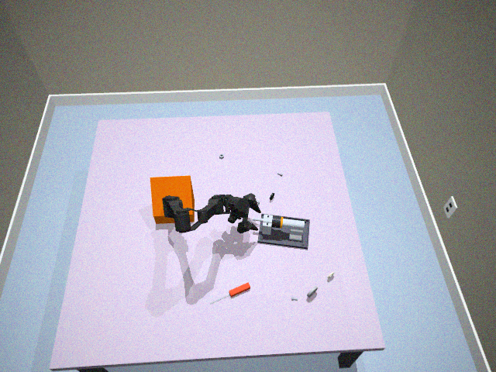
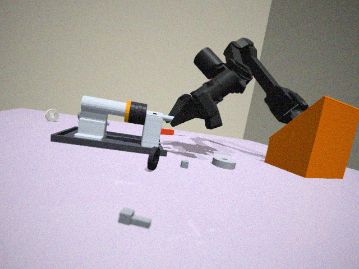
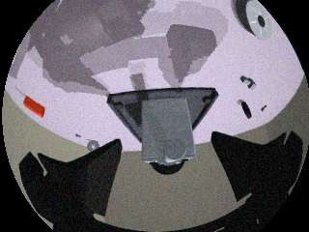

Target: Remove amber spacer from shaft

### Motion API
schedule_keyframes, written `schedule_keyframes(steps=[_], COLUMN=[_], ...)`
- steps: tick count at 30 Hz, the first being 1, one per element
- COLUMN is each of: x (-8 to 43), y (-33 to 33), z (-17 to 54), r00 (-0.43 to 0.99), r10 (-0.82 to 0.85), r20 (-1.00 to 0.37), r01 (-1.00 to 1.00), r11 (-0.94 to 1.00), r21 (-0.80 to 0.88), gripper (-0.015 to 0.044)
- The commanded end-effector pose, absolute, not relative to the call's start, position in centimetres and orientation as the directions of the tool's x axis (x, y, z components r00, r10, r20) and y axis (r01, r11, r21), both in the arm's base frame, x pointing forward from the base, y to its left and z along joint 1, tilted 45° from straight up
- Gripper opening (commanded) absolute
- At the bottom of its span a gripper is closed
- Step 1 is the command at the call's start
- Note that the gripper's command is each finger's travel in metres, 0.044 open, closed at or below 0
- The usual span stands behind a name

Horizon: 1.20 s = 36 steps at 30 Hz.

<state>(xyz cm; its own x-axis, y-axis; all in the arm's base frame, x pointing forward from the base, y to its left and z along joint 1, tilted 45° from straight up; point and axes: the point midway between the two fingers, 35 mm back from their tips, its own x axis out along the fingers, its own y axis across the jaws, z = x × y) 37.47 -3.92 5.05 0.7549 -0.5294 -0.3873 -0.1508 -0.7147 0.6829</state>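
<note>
The pale shaft point(image 1: 255, 219) point(image 2: 168, 117) point(image 3: 174, 150) sticks out of the narrow support block point(image 2: 151, 128). An amber spacer point(image 1: 281, 222) point(image 2: 127, 111) hangs on it against the big housing block point(image 1: 294, 223) point(image 2: 100, 106). Black spacers point(image 1: 276, 221) point(image 2: 138, 112) fill the space between the amber one and the support block. My gripper point(image 1: 257, 220) point(image 2: 192, 125) point(image 3: 168, 141) is open and empty, at the shaft's free end. Its fingers stand on either side of the shaft line; contact cannot be told.
The dark base tray point(image 1: 280, 244) point(image 2: 124, 146) point(image 3: 164, 90) carries the blocks. A black disc point(image 1: 272, 196) point(image 2: 153, 158) stands beside it. A grey ring point(image 2: 224, 162) and small grey parts lie nearby. An orange block point(image 1: 172, 192) point(image 2: 324, 139) stands by the arm base; a red-handled screwdriver point(image 1: 239, 289) lies apart.
</note>
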Motion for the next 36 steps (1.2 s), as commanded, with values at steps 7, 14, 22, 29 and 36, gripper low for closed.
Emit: schedule_keyframes(steps=[7, 14, 22, 29, 36], x=[38.4, 38.8, 38.8, 38.9, 38.8], y=[-4.5, -4.8, -4.8, -4.7, -4.8], z=[4.6, 4.4, 4.4, 4.4, 4.4], r00=[0.757, 0.758, 0.758, 0.758, 0.756], r10=[-0.526, -0.526, -0.526, -0.526, -0.528], r20=[-0.388, -0.387, -0.387, -0.387, -0.387], r01=[-0.146, -0.147, -0.147, -0.147, -0.150], r11=[-0.715, -0.715, -0.715, -0.715, -0.715], r21=[0.684, 0.684, 0.684, 0.684, 0.683], gripper=[0.0440, 0.0440, 0.0440, 0.0440, 0.0309])
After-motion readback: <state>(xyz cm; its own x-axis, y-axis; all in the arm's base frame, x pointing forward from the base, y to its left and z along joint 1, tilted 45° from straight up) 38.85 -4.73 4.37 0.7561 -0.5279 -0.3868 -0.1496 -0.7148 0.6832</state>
